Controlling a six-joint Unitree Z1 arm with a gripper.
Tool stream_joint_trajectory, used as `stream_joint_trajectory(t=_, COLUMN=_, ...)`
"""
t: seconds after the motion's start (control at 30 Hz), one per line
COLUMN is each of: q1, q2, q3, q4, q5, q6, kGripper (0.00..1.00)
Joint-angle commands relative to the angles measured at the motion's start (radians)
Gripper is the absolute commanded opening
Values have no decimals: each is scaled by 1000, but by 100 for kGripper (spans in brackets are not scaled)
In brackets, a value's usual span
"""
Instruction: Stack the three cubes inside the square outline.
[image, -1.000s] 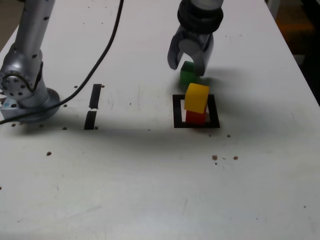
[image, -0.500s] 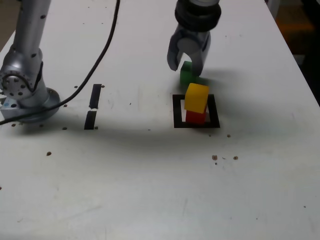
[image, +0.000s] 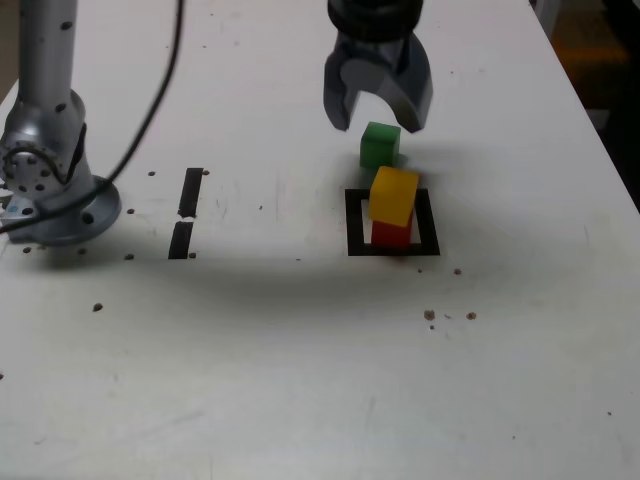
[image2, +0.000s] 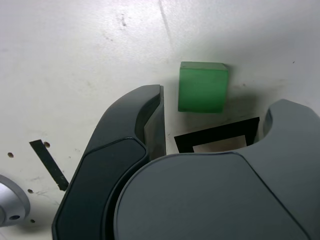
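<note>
Green cube (image: 380, 145) sits on the white table (image: 300, 380), upper centre of the exterior view, just above the top edge of the square outline (image: 354, 222) and outside it. Nothing on top of it. In the wrist view the green cube (image2: 203, 86) lies flat on the table, with the outline's black corner (image2: 215, 136) close beside it.

Inside the outline: red cube (image: 392, 235) on the table, yellow cube (image: 394, 196) stacked on it, turned a little off square to the red one.

Gripper (image: 377, 112) hangs over the green cube, at top centre of the exterior view. Jaws parted, wider than the cube. One finger (image2: 150, 122) shows beside the cube with a gap of bare table between. Nothing held; no contact with the cube seen in either view.

Further out: two short black tape strips (image: 186, 212) at centre left of the exterior view, the arm's silver base (image: 45, 180) at the far left edge with a black cable (image: 150, 115) running to it. Small dark specks scattered on the table.
</note>
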Motion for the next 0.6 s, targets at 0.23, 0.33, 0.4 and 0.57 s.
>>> stream_joint_trajectory(t=0.23, q1=7, q2=126, q3=-58, q4=37, q5=-3, q6=93, kGripper=98)
stream_joint_trajectory(t=0.33, q1=11, q2=154, q3=-66, q4=49, q5=-5, q6=101, kGripper=96)
stream_joint_trajectory(t=0.4, q1=13, q2=162, q3=-64, q4=46, q5=-7, q6=101, kGripper=95)
stream_joint_trajectory(t=0.57, q1=18, q2=173, q3=-63, q4=38, q5=-11, q6=101, kGripper=89)
